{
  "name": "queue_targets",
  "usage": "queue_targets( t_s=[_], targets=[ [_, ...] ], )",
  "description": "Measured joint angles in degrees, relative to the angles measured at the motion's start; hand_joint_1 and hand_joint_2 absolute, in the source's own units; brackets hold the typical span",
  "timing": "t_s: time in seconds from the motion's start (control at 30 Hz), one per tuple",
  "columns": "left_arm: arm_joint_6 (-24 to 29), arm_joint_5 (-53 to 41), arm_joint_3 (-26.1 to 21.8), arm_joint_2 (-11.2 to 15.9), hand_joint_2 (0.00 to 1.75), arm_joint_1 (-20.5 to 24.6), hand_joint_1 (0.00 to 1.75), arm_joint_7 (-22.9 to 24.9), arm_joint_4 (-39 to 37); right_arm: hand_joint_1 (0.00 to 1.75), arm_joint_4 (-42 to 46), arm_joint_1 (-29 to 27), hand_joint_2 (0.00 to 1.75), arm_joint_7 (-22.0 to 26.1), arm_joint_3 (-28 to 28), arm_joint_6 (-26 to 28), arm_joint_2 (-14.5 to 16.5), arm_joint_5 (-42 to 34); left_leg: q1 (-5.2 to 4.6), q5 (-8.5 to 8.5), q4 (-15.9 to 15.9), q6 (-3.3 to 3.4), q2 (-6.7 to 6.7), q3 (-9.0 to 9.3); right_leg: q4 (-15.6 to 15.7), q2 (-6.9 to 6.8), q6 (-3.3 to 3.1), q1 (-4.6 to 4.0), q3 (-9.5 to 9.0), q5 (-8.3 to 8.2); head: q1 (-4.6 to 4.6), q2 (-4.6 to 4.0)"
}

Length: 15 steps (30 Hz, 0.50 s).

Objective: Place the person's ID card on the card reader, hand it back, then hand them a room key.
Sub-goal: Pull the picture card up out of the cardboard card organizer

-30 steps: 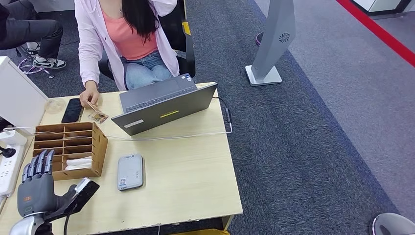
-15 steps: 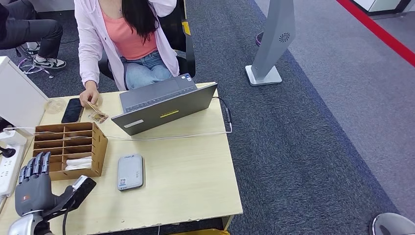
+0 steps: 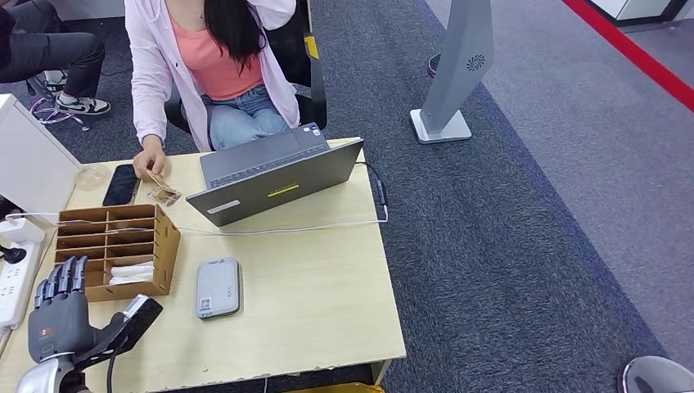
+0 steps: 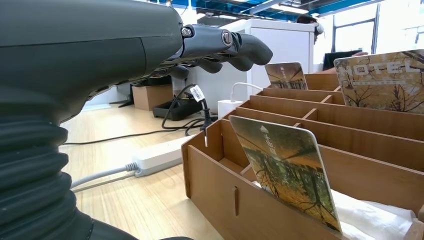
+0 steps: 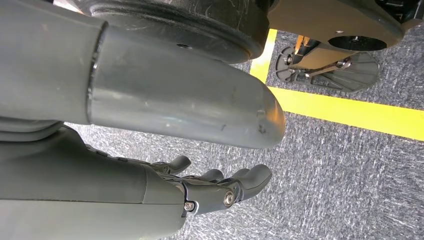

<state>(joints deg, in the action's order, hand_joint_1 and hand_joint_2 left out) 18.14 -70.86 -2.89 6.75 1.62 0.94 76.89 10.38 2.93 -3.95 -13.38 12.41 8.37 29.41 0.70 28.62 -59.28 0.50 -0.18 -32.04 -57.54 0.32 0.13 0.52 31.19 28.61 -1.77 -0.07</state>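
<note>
The small brown ID card is tilted over the far left of the pale wooden worktop, held in the person's fingers. It sits far ahead of the left hand, past the brown wooden card box. That hand's fingers are spread and hold nothing. The right hand hangs over the floor, fingers loosely bent, empty.

An office reception desk: laptop, card reader, wooden key-card rack, grey carpet.
</note>
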Motion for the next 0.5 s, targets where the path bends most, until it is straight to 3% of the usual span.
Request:
queue_targets(
  t_s=[0.5],
  targets=[
    [-0.1, 0.0, 0.0, -0.1, 1.75, 0.0, 0.00, 0.0, 0.0, 0.00, 0.0, 0.0, 0.00, 0.0, 0.0, -0.1, 0.0, 0.0, 0.00, 0.00, 0.0, 0.00, 0.00, 0.00, 0.0, 0.00, 0.00, 0.00, 0.00, 0.00, 0.00, 0.00]
  ],
)
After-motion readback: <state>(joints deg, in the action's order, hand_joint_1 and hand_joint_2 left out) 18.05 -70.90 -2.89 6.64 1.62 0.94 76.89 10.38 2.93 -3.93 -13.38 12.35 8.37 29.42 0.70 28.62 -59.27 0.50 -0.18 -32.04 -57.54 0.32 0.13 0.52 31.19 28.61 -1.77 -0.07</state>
